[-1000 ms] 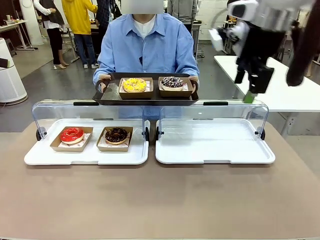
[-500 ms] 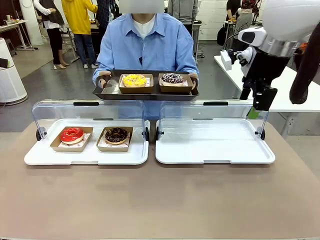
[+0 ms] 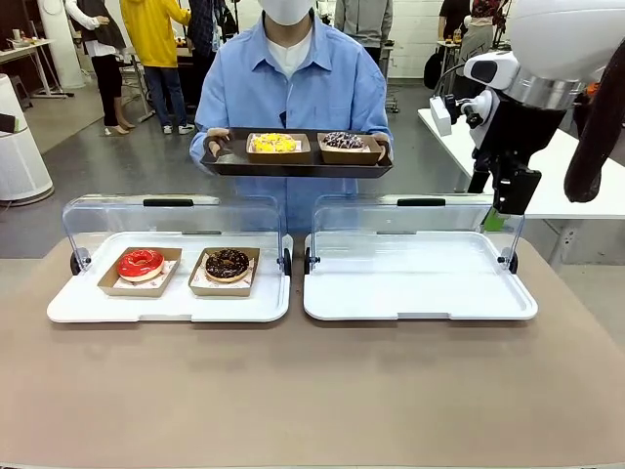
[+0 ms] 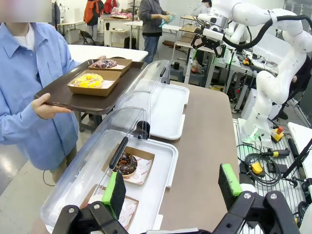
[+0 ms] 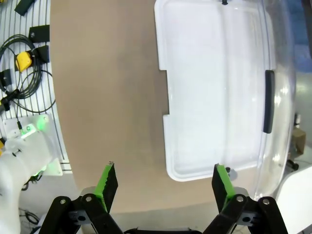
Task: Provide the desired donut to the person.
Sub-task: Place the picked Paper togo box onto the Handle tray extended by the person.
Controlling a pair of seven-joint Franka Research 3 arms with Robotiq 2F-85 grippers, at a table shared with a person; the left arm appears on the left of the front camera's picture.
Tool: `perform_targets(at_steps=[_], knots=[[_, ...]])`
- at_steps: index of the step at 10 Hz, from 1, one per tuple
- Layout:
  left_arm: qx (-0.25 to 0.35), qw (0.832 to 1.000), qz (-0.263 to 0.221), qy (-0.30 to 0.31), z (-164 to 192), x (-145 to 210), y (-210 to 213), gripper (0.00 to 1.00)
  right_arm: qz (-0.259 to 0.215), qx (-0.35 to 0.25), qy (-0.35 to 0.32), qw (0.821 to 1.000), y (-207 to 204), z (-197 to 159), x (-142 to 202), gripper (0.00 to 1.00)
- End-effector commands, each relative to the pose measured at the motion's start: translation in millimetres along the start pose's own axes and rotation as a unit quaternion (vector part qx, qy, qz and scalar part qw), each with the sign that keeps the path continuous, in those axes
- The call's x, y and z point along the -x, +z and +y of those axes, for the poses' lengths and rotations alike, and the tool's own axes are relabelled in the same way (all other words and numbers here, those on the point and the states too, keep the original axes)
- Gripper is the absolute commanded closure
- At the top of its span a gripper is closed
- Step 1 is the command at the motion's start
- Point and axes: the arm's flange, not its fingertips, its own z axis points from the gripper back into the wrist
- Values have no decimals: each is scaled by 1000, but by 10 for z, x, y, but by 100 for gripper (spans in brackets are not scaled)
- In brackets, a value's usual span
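1. Standing at the table's far side: the person (image 3: 289,83) in a light blue shirt, both hands gripping the ends of a dark tray (image 3: 293,167) held at chest height, above and behind the display cases.
2. Resting on that tray, two paper boats side by side: a yellow donut (image 3: 274,143) toward picture left, a dark sprinkled donut (image 3: 344,141) toward picture right.
3. Lying in the left white display tray (image 3: 168,305), under its raised clear lid (image 3: 171,217): a red-glazed donut (image 3: 141,263) and a chocolate donut (image 3: 228,262), each in its own boat, well apart from both grippers.
4. Sitting just beside it, a right white display tray (image 3: 420,301), lid also up.
5. Left gripper (image 4: 173,187): jaws spread wide, green pads apart, nothing between them, hanging above the near end of the left case.
6. Right gripper (image 5: 163,183): jaws wide apart, holding nothing, touching nothing, raised over the right tray's outer edge and the brown table (image 5: 107,97).
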Motion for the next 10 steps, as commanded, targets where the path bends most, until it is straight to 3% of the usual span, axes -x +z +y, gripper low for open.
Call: perform_targets(at_steps=[1, 10], knots=[[0, 1000, -5, -3, -9, -12, 20, 0, -1, -4, 0, 1000, 1, 15, 26, 0], [0, 1000, -5, -3, -9, -12, 20, 0, -1, -4, 0, 1000, 1, 15, 26, 0]])
